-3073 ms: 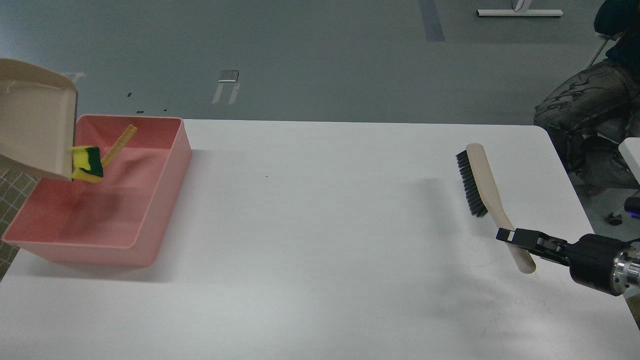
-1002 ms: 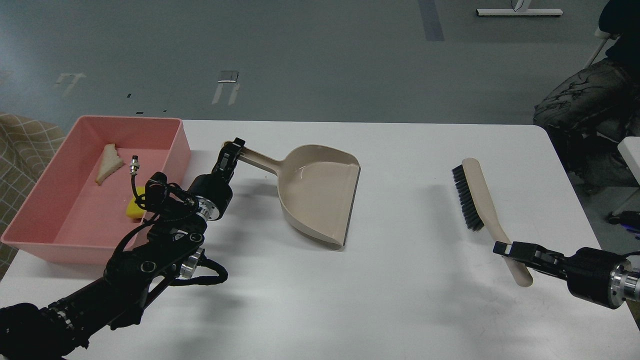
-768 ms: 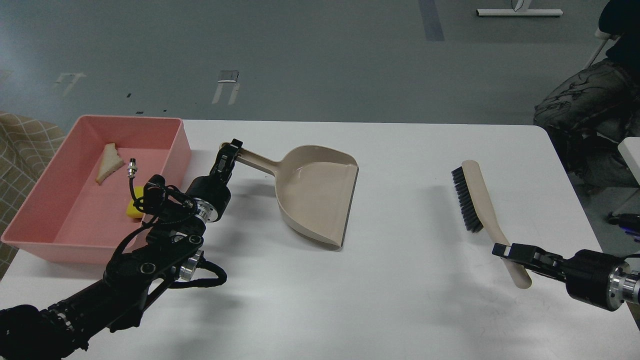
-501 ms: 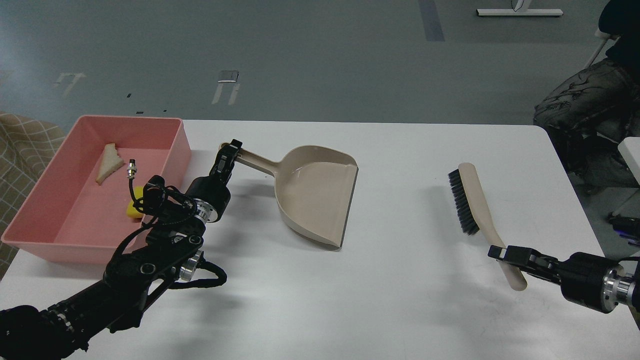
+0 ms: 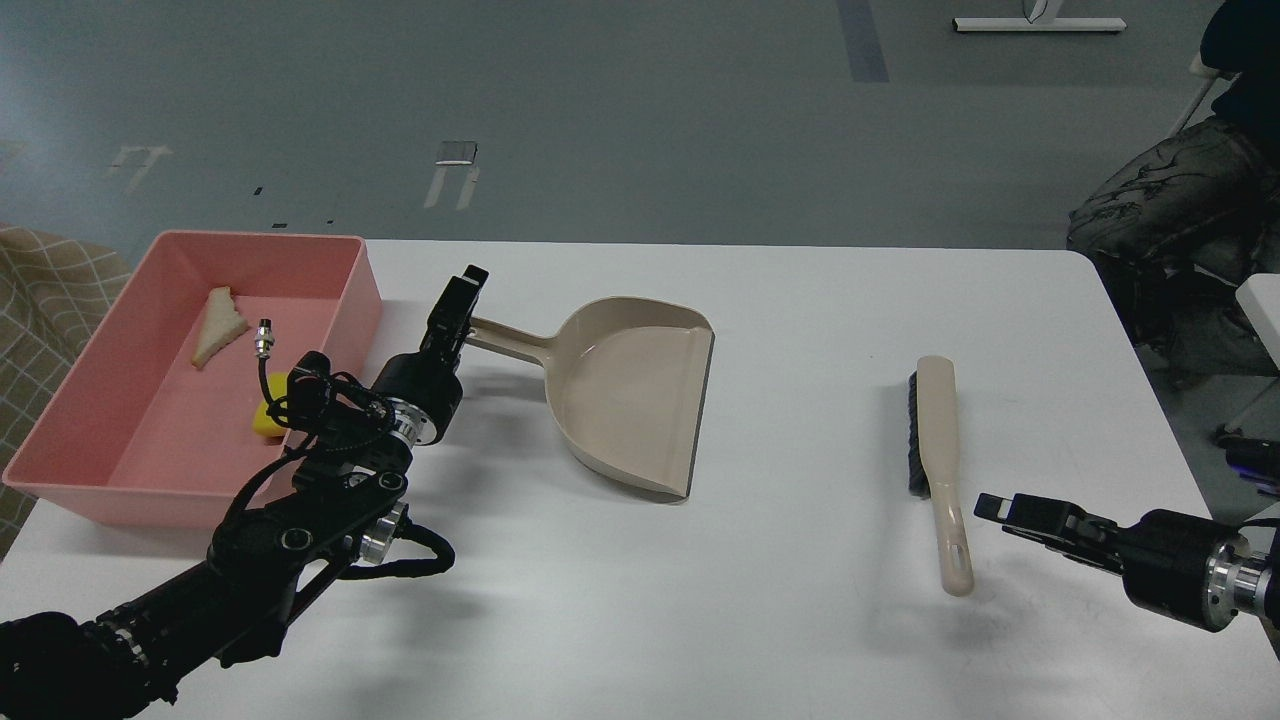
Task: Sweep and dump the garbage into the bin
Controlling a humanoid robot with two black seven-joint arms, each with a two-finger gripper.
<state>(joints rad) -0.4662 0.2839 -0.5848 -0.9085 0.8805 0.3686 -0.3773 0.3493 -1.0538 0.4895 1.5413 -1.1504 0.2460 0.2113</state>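
Note:
The pink bin (image 5: 330,340) stands at the table's left. In it lie the garbage pieces: a pale beige piece (image 5: 218,326) near the back and the yellow sponge scrap (image 5: 263,421), partly hidden behind my left arm. The beige dustpan (image 5: 635,395) lies flat on the table, its handle pointing left. My left gripper (image 5: 462,290) is open just above the handle's end, not holding it. The beige brush (image 5: 935,450) is still falling onto the table at the right. My right gripper (image 5: 995,507) is open and empty, just right of the brush handle's end.
The white table (image 5: 760,620) has its right edge close to my right arm. A seated person (image 5: 1170,230) is beyond the far right corner. A checked cloth (image 5: 40,290) lies left of the bin.
Earlier the dustpan tipped the garbage into the bin, then came down onto the table. In the last half second both grippers let go: the dustpan handle dropped flat and the brush is still falling.

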